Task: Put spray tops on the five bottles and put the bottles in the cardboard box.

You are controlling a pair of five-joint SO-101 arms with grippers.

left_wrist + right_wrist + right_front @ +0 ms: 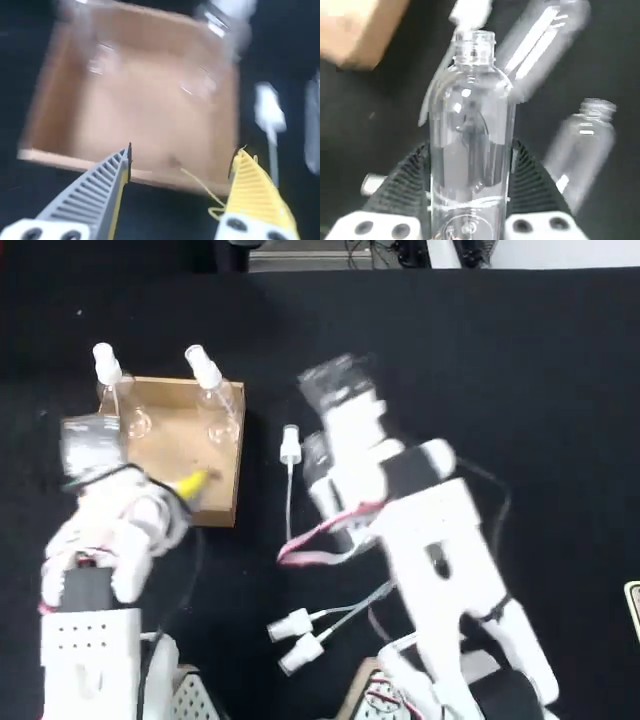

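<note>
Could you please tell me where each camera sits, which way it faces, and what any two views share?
High view: fixed above the table, looking down on the left arm by the cardboard box and the right arm.
Left wrist view: on the left wrist, looking past the open left gripper into the box.
Right wrist view: on the right wrist, looking along the right gripper, shut on an uncapped bottle.
Shared: high and left wrist views both show the box and the spray top beside it.

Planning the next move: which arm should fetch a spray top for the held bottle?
Left, probably. The left hand is open and empty over the cardboard box, near a loose spray top; the right hand is shut on the uncapped bottle.
</note>
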